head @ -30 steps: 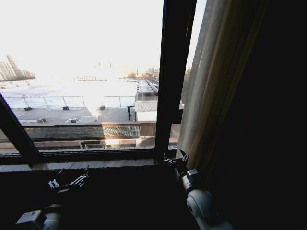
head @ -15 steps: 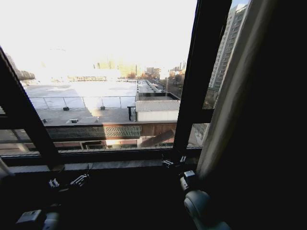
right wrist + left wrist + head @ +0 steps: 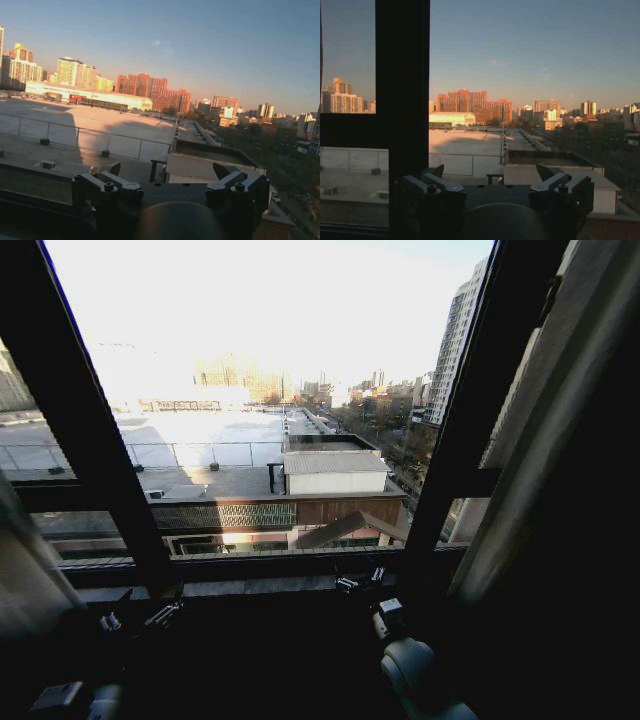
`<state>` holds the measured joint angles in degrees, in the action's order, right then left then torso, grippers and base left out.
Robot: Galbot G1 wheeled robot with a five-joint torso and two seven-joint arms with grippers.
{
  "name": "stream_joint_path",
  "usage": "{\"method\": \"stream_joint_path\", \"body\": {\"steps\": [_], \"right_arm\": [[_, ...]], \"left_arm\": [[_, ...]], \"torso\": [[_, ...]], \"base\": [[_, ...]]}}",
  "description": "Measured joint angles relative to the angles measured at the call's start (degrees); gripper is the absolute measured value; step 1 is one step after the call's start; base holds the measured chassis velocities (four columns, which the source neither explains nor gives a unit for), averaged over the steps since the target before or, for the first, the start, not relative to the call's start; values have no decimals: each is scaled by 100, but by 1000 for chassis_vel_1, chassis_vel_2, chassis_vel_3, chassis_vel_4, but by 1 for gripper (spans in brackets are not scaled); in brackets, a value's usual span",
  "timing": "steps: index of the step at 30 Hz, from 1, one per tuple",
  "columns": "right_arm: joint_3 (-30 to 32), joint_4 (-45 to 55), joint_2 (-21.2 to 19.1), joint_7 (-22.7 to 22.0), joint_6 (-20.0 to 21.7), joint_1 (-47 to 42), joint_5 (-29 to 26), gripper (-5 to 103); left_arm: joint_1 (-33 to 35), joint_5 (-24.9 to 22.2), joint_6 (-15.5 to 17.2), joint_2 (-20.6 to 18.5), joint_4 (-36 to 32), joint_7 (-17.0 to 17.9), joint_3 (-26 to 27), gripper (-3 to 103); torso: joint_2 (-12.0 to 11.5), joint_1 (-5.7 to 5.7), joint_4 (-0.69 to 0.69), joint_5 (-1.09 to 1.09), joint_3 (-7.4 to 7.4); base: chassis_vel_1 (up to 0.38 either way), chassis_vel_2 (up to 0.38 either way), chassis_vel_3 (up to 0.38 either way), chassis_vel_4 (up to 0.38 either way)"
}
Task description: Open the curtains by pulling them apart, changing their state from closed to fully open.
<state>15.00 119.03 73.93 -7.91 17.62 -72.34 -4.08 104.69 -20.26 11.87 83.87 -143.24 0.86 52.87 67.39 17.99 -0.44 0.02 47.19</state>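
The curtains hang apart at the window's two sides. The right curtain (image 3: 560, 440) is a tall pale panel by the right frame bar. The edge of the left curtain (image 3: 25, 570) shows low at the left. My left gripper (image 3: 140, 618) hovers low in front of the sill; in the left wrist view the left gripper (image 3: 490, 175) is open with only the view outside between its fingers. My right gripper (image 3: 360, 580) is near the sill's middle, left of the right curtain and apart from it; in the right wrist view the right gripper (image 3: 167, 172) is open and holds nothing.
Dark window frame bars slant up at the left (image 3: 90, 420) and right (image 3: 470, 410), and one bar (image 3: 402, 85) stands close before the left wrist. A dark sill (image 3: 260, 585) runs below the glass. Rooftops and city buildings lie outside.
The whole head picture has shifted, so the camera has moved: the frame bars and right curtain now sit farther right, and the left curtain's edge has come into view. Both grippers hold their pose.
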Motion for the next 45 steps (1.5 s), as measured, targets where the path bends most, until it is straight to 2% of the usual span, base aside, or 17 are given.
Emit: {"method": "stream_joint_path", "body": {"steps": [34, 38, 45], "right_arm": [[19, 147, -11, -12, -8, -121, -11, 100], [-25, 124, 9, -14, -29, -78, -9, 100], [-46, 61, 94, -55, -134, -15, -24, 100]], "left_arm": [[21, 41, -6, 14, 0, -46, -27, 100], [25, 77, -90, 3, 0, -47, -26, 100], [-220, 137, -125, -104, 104, -105, -106, 100]], "torso": [[0, 0, 0, 0, 0], [0, 0, 1, 0, 0], [0, 1, -1, -3, -1]], "base": [[313, 393, -315, -391], [317, 397, -306, -397], [270, 352, -268, -352]]}}
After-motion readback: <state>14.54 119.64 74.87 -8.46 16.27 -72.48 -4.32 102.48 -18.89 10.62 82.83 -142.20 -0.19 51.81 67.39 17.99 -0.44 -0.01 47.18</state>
